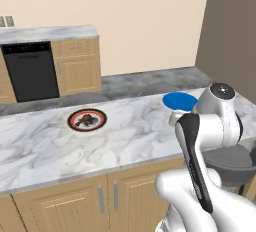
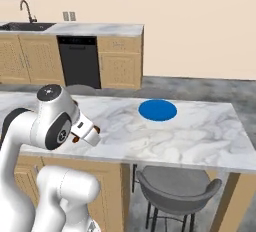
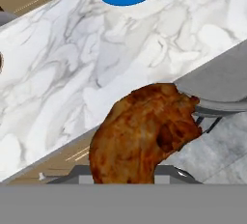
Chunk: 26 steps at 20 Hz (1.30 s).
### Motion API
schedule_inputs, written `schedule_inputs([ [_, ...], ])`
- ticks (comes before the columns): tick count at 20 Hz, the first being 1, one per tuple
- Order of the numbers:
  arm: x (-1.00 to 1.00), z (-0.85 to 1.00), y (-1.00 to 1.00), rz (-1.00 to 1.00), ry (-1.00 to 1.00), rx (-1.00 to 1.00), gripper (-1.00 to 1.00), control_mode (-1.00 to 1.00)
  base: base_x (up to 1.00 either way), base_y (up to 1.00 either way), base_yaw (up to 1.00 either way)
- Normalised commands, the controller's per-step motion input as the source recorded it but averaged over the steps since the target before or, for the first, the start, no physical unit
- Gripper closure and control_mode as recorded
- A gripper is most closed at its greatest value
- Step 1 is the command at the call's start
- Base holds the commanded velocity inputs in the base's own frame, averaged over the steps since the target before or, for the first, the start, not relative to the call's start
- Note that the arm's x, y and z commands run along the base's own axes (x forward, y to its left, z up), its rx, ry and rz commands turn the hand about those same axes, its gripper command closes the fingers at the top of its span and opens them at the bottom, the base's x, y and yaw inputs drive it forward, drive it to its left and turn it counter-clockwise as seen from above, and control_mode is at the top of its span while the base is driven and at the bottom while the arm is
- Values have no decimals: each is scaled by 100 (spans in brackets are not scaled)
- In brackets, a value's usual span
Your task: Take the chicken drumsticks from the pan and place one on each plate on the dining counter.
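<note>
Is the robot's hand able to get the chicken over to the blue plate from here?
Probably yes. The gripper holds a drumstick near the counter's edge, and the marble between it and the blue plate looks bare.

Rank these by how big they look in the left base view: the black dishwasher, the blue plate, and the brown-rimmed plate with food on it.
1. Dishwasher, clearly largest, though farthest away.
2 and 3. Brown-rimmed plate and blue plate look about alike; the robot's arm hides part of the blue one, so I won't rank them.

Arm bent over the counter's near edge.
Gripper (image 2: 95, 135) closed on a drumstick (image 3: 144, 131) (fingertips hidden behind the meat), wrist angled down, held above the near edge.
</note>
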Motion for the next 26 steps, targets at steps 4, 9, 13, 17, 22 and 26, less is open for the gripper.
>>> schedule_inputs([
  [4, 0, 0, 0, 0, 0, 0, 100, 100, 38, -44, 20],
  [9, 0, 0, 0, 0, 0, 0, 100, 100, 43, -47, 23],
  [13, 0, 0, 0, 0, 0, 0, 100, 100, 44, -39, 24],
  [17, 14, 0, -12, 6, -3, 1, 100, -100, 35, -30, 18],
  [22, 97, 2, -43, 10, -2, 3, 100, -100, 0, 0, 0],
  [26, 100, 31, -45, -14, 1, 0, 100, -100, 0, 0, 0],
])
